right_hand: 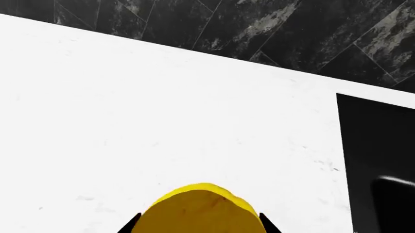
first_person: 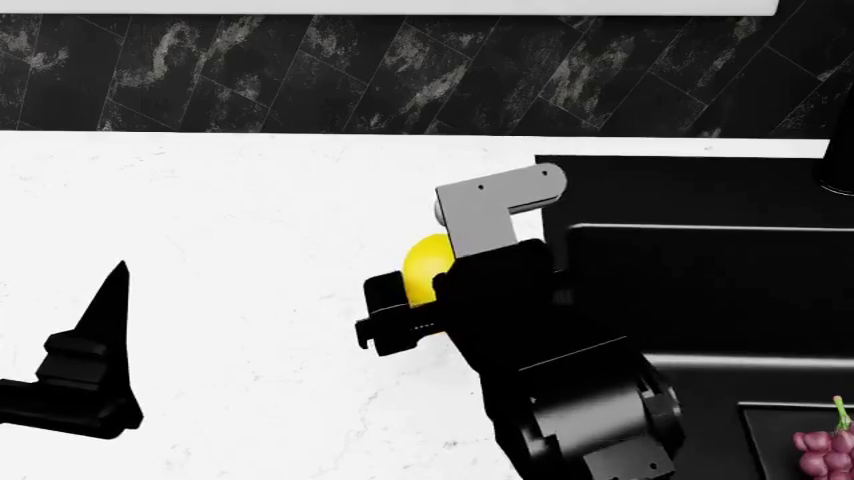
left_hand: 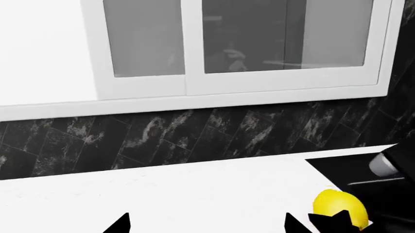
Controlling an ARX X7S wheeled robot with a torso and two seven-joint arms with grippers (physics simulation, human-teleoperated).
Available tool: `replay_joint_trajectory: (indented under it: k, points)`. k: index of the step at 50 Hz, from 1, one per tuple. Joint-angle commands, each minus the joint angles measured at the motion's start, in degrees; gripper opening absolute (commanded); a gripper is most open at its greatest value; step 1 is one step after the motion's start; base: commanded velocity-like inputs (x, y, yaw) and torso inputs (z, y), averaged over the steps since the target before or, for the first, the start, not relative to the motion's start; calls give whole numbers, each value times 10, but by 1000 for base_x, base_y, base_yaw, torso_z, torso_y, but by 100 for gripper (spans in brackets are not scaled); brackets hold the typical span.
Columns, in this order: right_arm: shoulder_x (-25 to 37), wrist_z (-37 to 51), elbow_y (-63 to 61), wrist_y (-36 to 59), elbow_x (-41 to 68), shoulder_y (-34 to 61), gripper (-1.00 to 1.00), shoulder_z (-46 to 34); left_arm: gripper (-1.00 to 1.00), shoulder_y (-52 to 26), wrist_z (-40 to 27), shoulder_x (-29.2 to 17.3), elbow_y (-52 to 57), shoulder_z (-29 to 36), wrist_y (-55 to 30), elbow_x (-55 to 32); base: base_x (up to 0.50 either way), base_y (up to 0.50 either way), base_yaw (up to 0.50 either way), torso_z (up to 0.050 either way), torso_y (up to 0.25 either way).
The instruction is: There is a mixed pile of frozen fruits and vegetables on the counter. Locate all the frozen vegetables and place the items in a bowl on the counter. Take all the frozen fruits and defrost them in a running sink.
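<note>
My right gripper is shut on the yellow lemon, with a black fingertip on each side of it. In the head view the lemon sits in that gripper over the white counter, just left of the black sink. The lemon also shows in the left wrist view. My left gripper is open and empty over bare counter, at the head view's left. A pink-purple grape bunch lies in the sink. The bowl, avocado and cherry are out of view.
A dark marble backsplash runs behind the counter. A white-framed window is above it. The base of the black tap stands at the sink's far right corner. The sink's edge lies beside the lemon.
</note>
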Motion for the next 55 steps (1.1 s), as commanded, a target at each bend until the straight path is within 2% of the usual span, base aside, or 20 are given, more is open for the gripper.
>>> replay_joint_trajectory:
  k: [1, 5, 6, 12, 15, 18, 19, 20, 22, 24, 27, 29, 32, 35, 37, 45, 55]
  points:
    - [45, 56, -164, 39, 24, -29, -100, 21, 100, 1, 0, 7, -1, -1, 9, -11, 0, 0, 0, 0, 0]
    - [74, 102, -278, 76, 51, -49, -100, 37, 100, -2, 5, 0, 9, 4, 3, -24, 0, 0, 0, 0, 0]
    - [82, 114, -308, 89, 61, -51, -100, 43, 100, -6, 6, -4, 16, -7, 1, -58, 0, 0, 0, 0, 0]
    - [100, 140, -386, 134, 84, -45, -100, 45, 100, -21, 8, -30, 42, -1, -21, -126, 0, 0, 0, 0, 0]
    - [101, 144, -394, 130, 88, -51, -100, 50, 100, -25, -29, -45, 48, -17, -21, -196, 0, 0, 0, 0, 0]
    - [100, 144, -390, 122, 86, -59, -100, 49, 100, -16, -24, -47, 69, 1, -32, -201, 0, 0, 0, 0, 0]
    - [100, 142, -387, 120, 84, -62, -100, 48, 100, 5, -19, -33, 62, -10, -13, -188, 0, 0, 0, 0, 0]
    - [100, 140, -382, 118, 82, -64, -100, 46, 100, -12, -12, -23, 52, 17, -29, -178, 0, 0, 0, 0, 0]
    - [100, 142, -382, 118, 83, -65, -100, 47, 100, 4, -1, -24, 61, 17, -25, -172, 0, 0, 0, 0, 0]
    - [101, 147, -387, 120, 87, -65, -100, 51, 100, -5, -33, -29, 52, 14, -17, -240, 0, 0, 0, 0, 0]
    - [99, 147, -384, 119, 86, -65, -100, 51, 100, -10, -36, -23, 42, 32, -26, -242, 0, 0, 0, 0, 0]
    - [99, 151, -386, 118, 88, -68, -100, 53, 100, 15, 10, -22, 51, 48, -34, -200, 0, 0, 0, 0, 0]
    - [100, 152, -387, 115, 89, -73, -100, 55, 100, 0, 7, -10, 41, 60, -38, -178, 0, 0, 0, 0, 0]
    - [103, 157, -396, 117, 94, -77, -100, 59, 100, 18, 6, -3, 36, 57, -27, -160, 0, 0, 0, 0, 0]
    - [106, 157, -402, 116, 95, -82, -100, 58, 100, 62, 30, -6, 50, 68, -21, -120, 0, 0, 0, 0, 0]
    - [115, 157, -411, 104, 96, -103, -100, 61, 100, 125, 54, -13, 44, 117, -7, 2, 0, 0, 0, 0, 0]
    - [116, 161, -417, 100, 98, -115, -100, 60, 100, 157, 84, -15, 4, 159, 24, 77, 0, 0, 0, 0, 0]
